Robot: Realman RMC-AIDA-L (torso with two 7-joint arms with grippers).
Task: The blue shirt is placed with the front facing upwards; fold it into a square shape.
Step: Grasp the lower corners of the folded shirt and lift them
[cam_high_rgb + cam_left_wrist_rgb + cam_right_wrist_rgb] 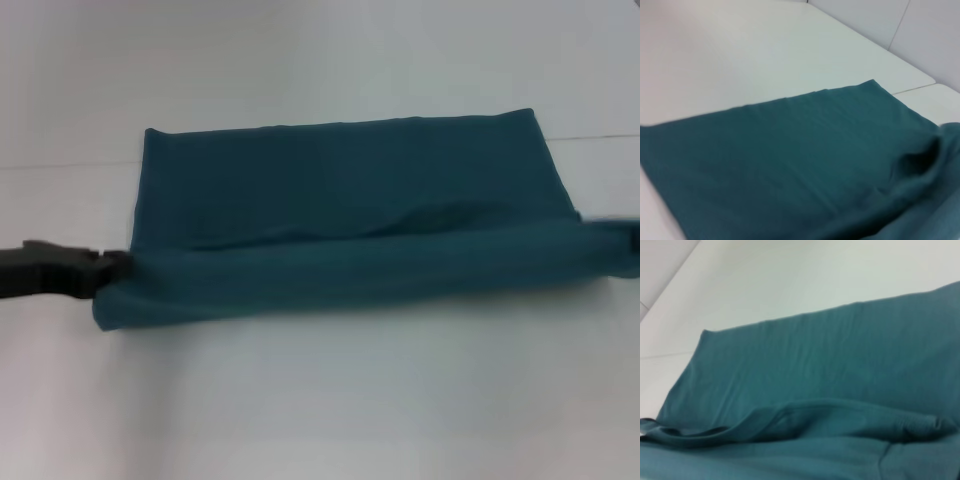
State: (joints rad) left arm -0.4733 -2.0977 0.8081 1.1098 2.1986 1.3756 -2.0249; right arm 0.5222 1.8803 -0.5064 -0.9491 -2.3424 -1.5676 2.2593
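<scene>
Across the white table [320, 400] the blue shirt [340, 190] lay as a long band, its long axis running side to side before the robot, plain cloth uppermost with no print showing. Along the near side a strip of the cloth was raised and rolled over toward the far side, forming a soft ridge [420, 225] with a shadowed hollow beneath it, seen also in the left wrist view [920, 160] and the right wrist view [840, 415]. The left gripper [118, 265] met the shirt at the left end of that near strip, its dark body stretching away to the left and its fingers seemingly closed on the cloth, since the strip stood lifted there. The right gripper [633, 240] showed only as a dark sliver at the right edge of the head view, touching the right end of the same strip; whether its fingers were together or apart could not be told. So the shirt lay between the two grippers, each at one end of the near fold, and neither arm was clearly nearer. Judged from this, the coming move would carry the held strip toward the robot, across the short axis, away from the far hem [340, 125].
</scene>
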